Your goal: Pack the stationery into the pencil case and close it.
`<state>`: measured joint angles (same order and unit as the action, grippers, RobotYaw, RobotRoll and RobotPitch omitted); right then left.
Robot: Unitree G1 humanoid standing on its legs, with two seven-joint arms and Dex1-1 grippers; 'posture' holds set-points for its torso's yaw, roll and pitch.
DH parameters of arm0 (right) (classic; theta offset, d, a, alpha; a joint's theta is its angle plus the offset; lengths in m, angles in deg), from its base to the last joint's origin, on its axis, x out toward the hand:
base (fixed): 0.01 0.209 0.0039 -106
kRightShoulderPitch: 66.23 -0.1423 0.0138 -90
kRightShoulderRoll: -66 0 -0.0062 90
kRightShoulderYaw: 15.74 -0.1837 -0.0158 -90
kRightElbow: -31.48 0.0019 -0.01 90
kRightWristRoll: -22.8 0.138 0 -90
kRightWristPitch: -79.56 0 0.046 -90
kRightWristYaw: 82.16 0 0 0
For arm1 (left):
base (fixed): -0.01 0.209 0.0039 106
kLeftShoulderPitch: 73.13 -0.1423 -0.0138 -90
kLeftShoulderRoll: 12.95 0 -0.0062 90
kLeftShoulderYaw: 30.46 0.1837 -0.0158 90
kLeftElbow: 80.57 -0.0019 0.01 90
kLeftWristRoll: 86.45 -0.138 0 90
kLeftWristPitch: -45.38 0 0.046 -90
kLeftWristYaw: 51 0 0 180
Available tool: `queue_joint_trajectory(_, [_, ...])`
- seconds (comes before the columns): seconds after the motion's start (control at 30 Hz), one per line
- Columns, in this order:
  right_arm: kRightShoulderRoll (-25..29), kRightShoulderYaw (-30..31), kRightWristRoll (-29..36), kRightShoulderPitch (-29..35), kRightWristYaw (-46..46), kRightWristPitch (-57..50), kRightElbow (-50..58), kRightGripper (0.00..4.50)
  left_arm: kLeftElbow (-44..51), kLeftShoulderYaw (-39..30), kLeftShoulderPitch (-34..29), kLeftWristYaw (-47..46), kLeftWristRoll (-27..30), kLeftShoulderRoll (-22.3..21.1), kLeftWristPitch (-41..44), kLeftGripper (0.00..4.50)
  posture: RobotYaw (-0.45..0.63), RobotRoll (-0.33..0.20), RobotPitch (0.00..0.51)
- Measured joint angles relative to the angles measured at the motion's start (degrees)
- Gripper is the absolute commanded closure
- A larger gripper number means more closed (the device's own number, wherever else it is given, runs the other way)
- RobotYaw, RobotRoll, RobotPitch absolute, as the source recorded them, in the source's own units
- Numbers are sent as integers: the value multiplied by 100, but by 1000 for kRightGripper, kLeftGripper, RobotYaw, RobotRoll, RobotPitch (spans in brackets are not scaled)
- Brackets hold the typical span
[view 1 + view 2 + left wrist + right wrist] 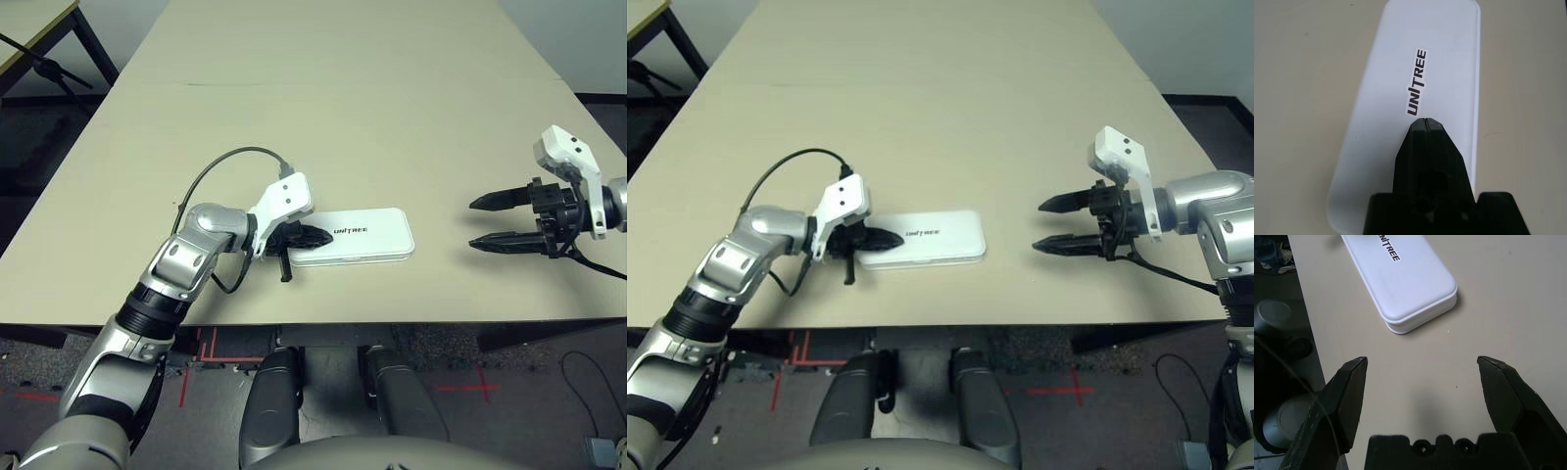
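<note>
The white pencil case (358,235) lies flat with its lid down near the table's front edge, "UNITREE" print facing up. My left gripper (315,235) is shut, its black fingertips resting over the left end of the lid (1420,63), nothing between them. My right gripper (480,223) hovers open over bare table to the right of the case, a hand's width from its right end (1420,298). The stationery is out of view.
The beige table (343,88) stretches far back with free room behind and on both sides of the case. Its front edge runs just below the case. A dark cable (220,166) loops from my left wrist. Another table's corner (29,24) stands far left.
</note>
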<state>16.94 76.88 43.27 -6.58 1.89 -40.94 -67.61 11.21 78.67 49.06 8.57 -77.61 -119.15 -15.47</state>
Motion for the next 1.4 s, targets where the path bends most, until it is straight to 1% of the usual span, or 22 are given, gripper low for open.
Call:
queue_joint_trajectory(0.2, [-3,67,-18,0,-2,21,0,0,-45,135,65,-56,-199,3,12,4486,3,0,146])
queue_joint_trajectory(0.47, [-164,69,-32,-5,-88,110,-9,0,111,118,-45,-119,-201,-19,126,4486,4,0,158])
queue_joint_trajectory(0.57, [-373,43,-21,-56,-228,213,-69,0,169,-135,-214,-266,-50,133,191,3879,4,0,162])
queue_joint_trajectory(0.67, [-786,-178,64,-169,-576,399,-252,0,168,-709,-379,-588,281,411,242,2796,8,0,166])
queue_joint_trajectory(0.7, [-898,-243,93,-207,-710,436,-296,0,182,-921,-382,-700,385,457,243,2358,12,0,168])
queue_joint_trajectory(0.73, [-1027,-346,127,-241,-840,474,-343,0,192,-1158,-383,-816,516,500,242,2033,12,0,168])
queue_joint_trajectory(0.87, [-1464,-697,227,-366,-1463,541,-625,0,218,-2083,-386,-1324,913,656,237,482,12,0,168])
queue_joint_trajectory(0.9, [-1575,-792,240,-422,-1639,560,-717,0,216,-2258,-382,-1451,977,663,223,84,30,0,175])
queue_joint_trajectory(1.1, [-2074,-1254,234,-765,-2726,938,-1269,0,26,-3186,-321,-2108,1211,636,12,31,43,0,178])
queue_joint_trajectory(1.27, [-2307,-1507,-4,-995,-3914,1373,-1969,0,-772,-3842,-51,-2613,1216,392,-424,31,48,0,180])
queue_joint_trajectory(1.4, [-2417,-1698,-256,-1157,-4886,1830,-2573,0,-1484,-4161,121,-2937,1204,336,-993,31,44,0,183])
